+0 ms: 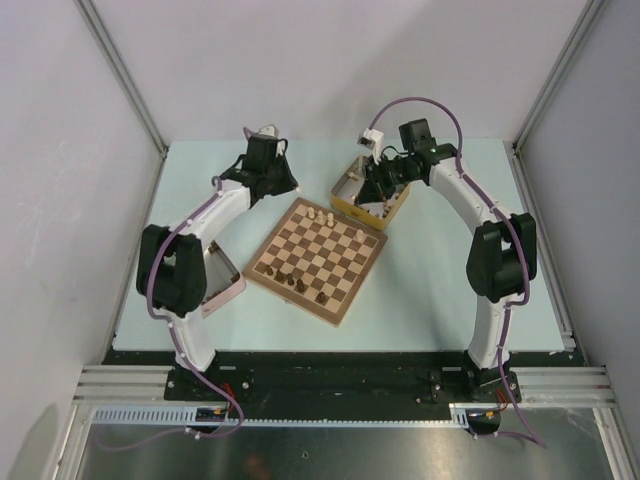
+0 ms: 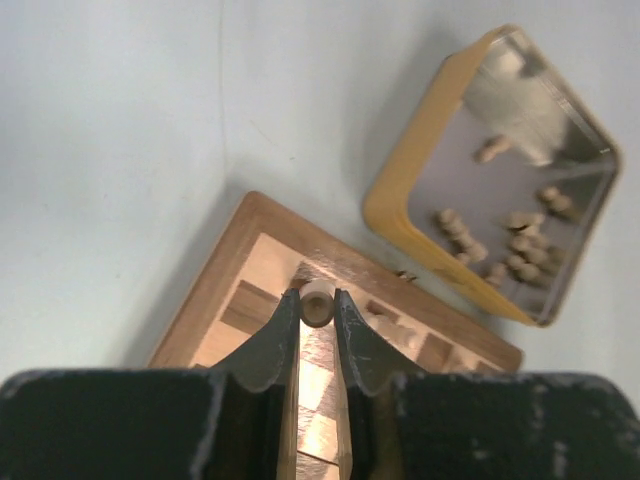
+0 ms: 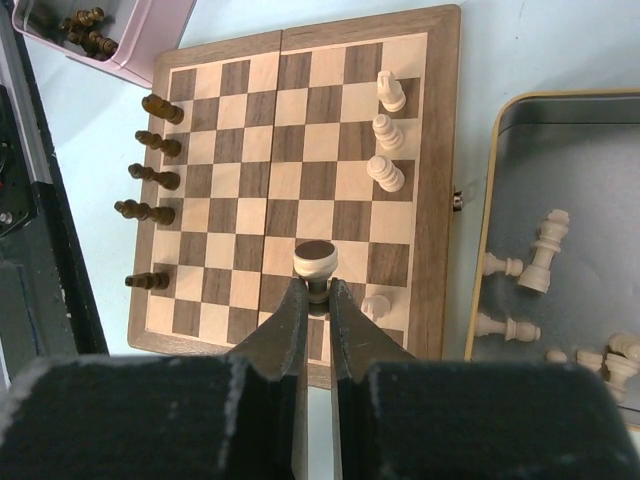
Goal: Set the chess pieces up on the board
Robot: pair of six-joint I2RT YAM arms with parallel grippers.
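We see the chessboard [image 1: 330, 262] lying askew in the middle of the pale counter [image 1: 430, 290], between the two arms. The left gripper [image 2: 317, 297] is closed on a pale piece [image 2: 317, 307], pinched between its fingertips above one corner of the board. That piece is held well clear of the wood. The right gripper [image 3: 316, 286] is likewise narrowed around another pale piece [image 3: 314, 262]. This one has its round dark face turned toward the wrist camera, and it is held over the squares near the board's edge closest to that camera.

On the board, five dark pieces [image 3: 155, 177] are lined up along one side, with a gap in the row before the last one. Toward the opposite side, three pale pieces [image 3: 386, 132] stand in a row. A fourth pale piece [image 3: 376, 305] stands just beside the right gripper's finger.

The open yellow tin [image 3: 570, 160] sits on the counter just off the pale side of the board, with loose pale pieces [image 3: 545, 250] lying in it. The pink tin [image 3: 150, 45] sits near the corner on the dark side and holds spare dark pieces [image 3: 85, 30]. In the top view we find it partly hidden under the left arm.
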